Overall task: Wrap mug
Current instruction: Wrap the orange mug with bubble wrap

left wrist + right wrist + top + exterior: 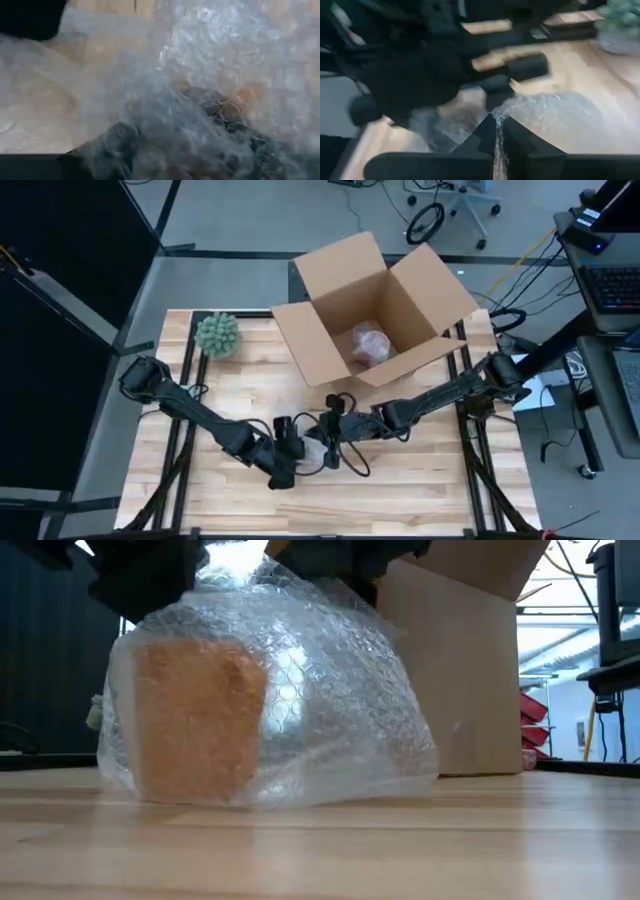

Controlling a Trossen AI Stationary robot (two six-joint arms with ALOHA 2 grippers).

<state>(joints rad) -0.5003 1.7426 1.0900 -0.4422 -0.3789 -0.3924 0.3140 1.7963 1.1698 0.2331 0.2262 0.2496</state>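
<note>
Wooden tabletop (420,480) is lying bare along its near edge, giving both arms room. Toward the middle, the mug (195,720) is sitting on the wood inside a loose hood of bubble wrap (330,690). Pressing in on it, the left gripper (290,448) is working at the wrap, though I cannot tell how its fingers stand, while the right gripper (496,131) is pinching a fold of wrap shut. Farther back, a cardboard box (372,305) is standing open, beside a small green plant (217,335).
</note>
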